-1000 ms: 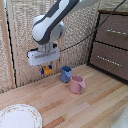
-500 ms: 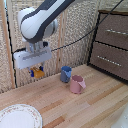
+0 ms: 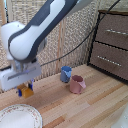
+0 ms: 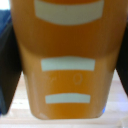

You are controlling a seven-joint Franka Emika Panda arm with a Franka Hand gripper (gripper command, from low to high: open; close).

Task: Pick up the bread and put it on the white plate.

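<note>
Up close in the wrist view, the toast (image 4: 65, 60) fills nearly everything: orange, smooth, pale rectangular marks on its face, dark fingers (image 4: 9, 60) pressed on both sides. So your clamp (image 3: 25, 90) is closed on the toast (image 3: 26, 91), held in the air above the worktable (image 3: 95, 107). It looks like a rigid, light block, probably a bit slick, so you likely need only a modest squeeze across the flat sides, as now. The white crockery (image 3: 20, 117) sits low at the exterior view's left, near and below the clamp. Farther off stand the pink cup (image 3: 76, 84) and blue cup (image 3: 66, 73), with the dark cabinet (image 3: 112, 45) behind.
</note>
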